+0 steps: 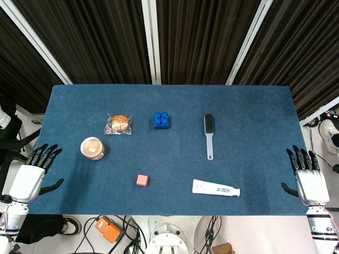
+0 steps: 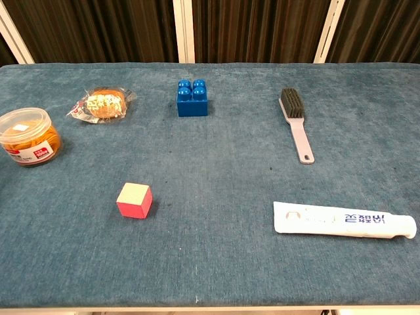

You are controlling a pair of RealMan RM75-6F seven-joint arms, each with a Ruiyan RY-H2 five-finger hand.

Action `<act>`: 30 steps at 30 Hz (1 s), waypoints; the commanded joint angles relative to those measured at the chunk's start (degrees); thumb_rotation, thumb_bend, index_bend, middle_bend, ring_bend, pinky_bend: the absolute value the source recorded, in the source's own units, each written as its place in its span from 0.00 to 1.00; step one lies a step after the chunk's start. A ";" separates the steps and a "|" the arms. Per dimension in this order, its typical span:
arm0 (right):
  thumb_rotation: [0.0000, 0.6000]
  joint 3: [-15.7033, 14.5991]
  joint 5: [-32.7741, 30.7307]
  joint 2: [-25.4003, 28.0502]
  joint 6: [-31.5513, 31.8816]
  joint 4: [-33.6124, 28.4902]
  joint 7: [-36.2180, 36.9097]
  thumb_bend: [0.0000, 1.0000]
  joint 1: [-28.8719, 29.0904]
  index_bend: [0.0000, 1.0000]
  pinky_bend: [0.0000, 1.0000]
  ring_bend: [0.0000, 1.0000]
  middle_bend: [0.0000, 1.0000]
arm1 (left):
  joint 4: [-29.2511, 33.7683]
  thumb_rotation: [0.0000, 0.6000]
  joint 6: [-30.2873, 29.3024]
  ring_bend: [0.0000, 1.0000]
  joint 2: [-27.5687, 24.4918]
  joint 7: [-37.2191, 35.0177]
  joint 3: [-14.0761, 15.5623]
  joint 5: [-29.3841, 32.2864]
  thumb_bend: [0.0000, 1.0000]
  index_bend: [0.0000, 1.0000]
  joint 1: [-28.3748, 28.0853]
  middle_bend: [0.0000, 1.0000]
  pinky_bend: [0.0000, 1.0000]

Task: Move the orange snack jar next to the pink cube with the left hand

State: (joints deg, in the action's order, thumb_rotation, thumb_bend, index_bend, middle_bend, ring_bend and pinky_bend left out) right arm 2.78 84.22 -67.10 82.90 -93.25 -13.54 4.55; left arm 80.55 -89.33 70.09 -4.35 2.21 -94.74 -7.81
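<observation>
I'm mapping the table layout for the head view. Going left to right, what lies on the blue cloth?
orange snack jar → wrapped bun → pink cube → blue brick → brush. The toothpaste tube overlaps the brush's span, so it is left unranked.

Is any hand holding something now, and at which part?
Nothing is held. The left hand and right hand are open at the table edges; the orange snack jar stands untouched.

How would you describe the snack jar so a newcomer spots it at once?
Start at the blue table and go to its left side, near the left hand. The orange snack jar stands upright just in front of the wrapped bun. It is the only round clear tub, filled with orange snacks, with a red-and-white label.
</observation>
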 commanded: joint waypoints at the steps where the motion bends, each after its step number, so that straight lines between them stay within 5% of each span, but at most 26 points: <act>1: 1.00 -0.01 0.01 0.04 0.03 -0.07 0.00 0.30 -0.02 0.00 0.00 0.00 0.00 | 0.08 1.00 0.29 0.01 -0.02 -0.10 -0.07 0.07 0.15 0.11 -0.09 0.08 0.12; 7: 1.00 0.23 -0.52 -0.05 0.23 -0.20 -0.22 0.30 -0.13 0.00 0.00 0.00 0.00 | -1.91 1.00 2.99 0.01 1.65 -6.96 -1.49 -0.11 0.14 0.11 -3.03 0.08 0.12; 12: 1.00 0.49 -1.15 -0.16 -0.03 -0.30 -0.63 0.30 -0.01 0.00 0.00 0.00 0.00 | -4.67 1.00 10.78 0.00 4.38 -12.58 -4.81 2.99 0.13 0.10 -8.85 0.06 0.12; 20: 1.00 0.96 -2.15 0.25 -0.73 -0.36 -0.11 0.30 0.32 0.00 0.00 0.00 0.00 | -6.91 1.00 23.84 0.00 7.64 -11.95 -7.78 9.49 0.12 0.07 -15.89 0.05 0.06; 30: 1.00 1.10 -2.31 0.56 -0.44 -0.39 0.66 0.30 0.21 0.00 0.00 0.00 0.00 | -9.01 1.00 33.95 0.00 10.17 -9.73 -7.35 14.92 0.12 0.07 -19.50 0.04 0.10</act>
State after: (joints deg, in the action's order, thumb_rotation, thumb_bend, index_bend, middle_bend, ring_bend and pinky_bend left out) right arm 3.89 81.90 -66.53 82.45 -93.64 -12.87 4.76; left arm 71.92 -56.12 79.75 -14.61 -5.15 -80.45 -26.76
